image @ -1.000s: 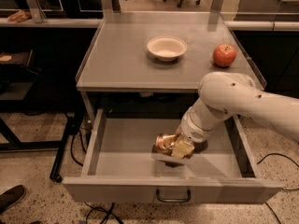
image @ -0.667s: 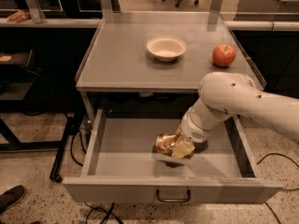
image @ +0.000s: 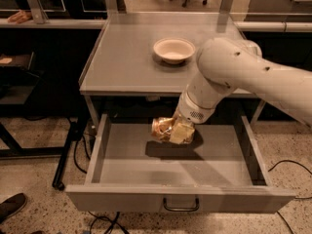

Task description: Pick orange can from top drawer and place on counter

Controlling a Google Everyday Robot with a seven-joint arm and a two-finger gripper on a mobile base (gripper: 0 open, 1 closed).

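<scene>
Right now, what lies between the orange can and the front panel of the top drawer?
The hand holds the orange can over the top drawer. Between the can and the front panel, the camera view shows only bare drawer floor and a shadow.

Your gripper (image: 176,130), clamped on the dented gold-orange metal can (image: 163,128), hangs over the open grey metal drawer (image: 122,165), just below the flat grey metal counter (image: 126,57) front edge, so that lip's in your way. Up top a round cream bowl (image: 174,50) sits mid-back, and the left side's free.

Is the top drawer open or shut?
Open: the top drawer is pulled out in front of the counter, its floor showing. The pincer holds the orange can above that floor.
</scene>
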